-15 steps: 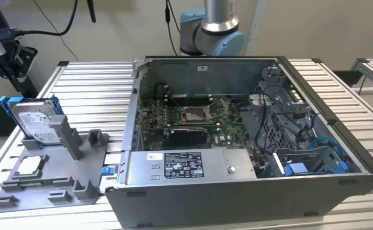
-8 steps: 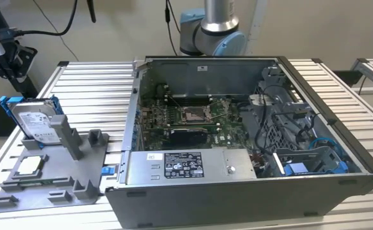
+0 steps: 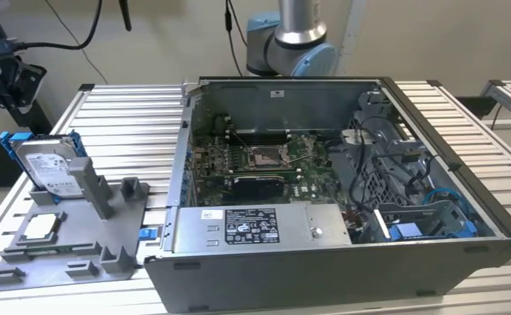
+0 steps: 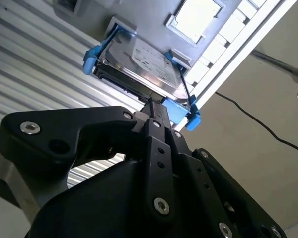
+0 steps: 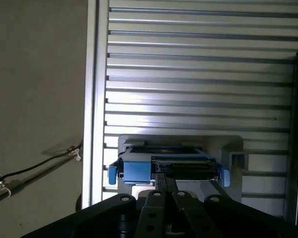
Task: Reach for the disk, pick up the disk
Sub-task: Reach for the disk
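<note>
Standing on edge in a slot of the grey holder [image 3: 80, 252], the disk [image 3: 50, 164] sits at the exterior view's left. A square chip [image 3: 40, 228] lies flat in a recess near it, and the open computer case [image 3: 325, 275] with a blue caddy [image 3: 422, 226] inside stands beside the holder. The claw [image 4: 151, 106] hangs above the disk, apart from it, fingers pressed together and holding nothing.
</note>
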Controlling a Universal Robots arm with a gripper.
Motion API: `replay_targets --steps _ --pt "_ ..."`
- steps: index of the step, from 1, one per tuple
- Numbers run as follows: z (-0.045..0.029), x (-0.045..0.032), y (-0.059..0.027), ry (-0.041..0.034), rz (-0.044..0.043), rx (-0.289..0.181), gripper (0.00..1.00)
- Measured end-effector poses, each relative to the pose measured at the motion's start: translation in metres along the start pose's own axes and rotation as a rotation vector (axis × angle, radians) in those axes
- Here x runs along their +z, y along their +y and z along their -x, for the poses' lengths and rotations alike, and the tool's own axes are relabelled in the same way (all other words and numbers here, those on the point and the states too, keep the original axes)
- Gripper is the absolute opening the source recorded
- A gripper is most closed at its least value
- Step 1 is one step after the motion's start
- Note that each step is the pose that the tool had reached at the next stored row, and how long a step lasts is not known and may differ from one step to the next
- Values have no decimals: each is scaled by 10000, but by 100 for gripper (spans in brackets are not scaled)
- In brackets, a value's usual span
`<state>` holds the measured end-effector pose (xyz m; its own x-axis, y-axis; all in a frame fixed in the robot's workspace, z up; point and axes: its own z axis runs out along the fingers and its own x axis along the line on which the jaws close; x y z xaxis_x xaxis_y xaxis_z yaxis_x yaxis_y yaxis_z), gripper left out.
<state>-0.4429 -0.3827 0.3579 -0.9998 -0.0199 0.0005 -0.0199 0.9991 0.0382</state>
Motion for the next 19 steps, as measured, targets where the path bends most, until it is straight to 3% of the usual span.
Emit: replay_targets --steps 19 --pt "-232 34 3 0 0 -1 0"
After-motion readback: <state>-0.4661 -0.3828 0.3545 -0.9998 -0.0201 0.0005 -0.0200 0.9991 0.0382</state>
